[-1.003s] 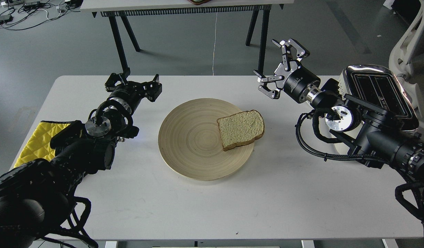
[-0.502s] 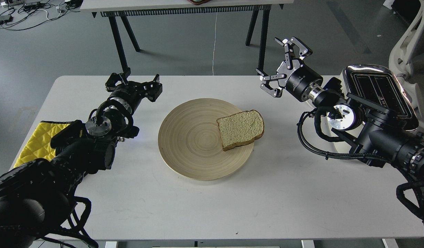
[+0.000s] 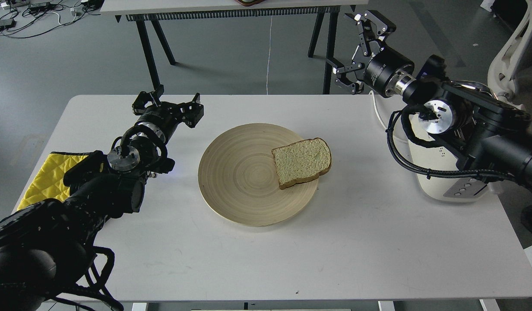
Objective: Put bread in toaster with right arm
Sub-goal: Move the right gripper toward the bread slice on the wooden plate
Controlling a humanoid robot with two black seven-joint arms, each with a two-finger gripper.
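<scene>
A slice of pale tan bread (image 3: 302,162) with a brown crust lies flat on the right side of a round wooden plate (image 3: 231,181) in the middle of the table. The cream-white toaster (image 3: 438,181) stands at the table's right edge; my right arm covers its chrome top and slots. My right gripper (image 3: 351,47) is open and empty, raised high beyond the table's far edge, well up and right of the bread. My left gripper (image 3: 167,103) is open and empty over the table's left rear.
A yellow quilted cloth (image 3: 50,175) lies at the left edge under my left arm. The toaster's white cord (image 3: 378,113) runs along the table to its left. A black-legged table (image 3: 153,47) stands beyond, and a white chair (image 3: 514,47) at far right.
My right arm has risen and swung back and right, lifting its open gripper from above the table's rear to beyond the far edge, and now covers the toaster's top. Bread and left arm unchanged.
</scene>
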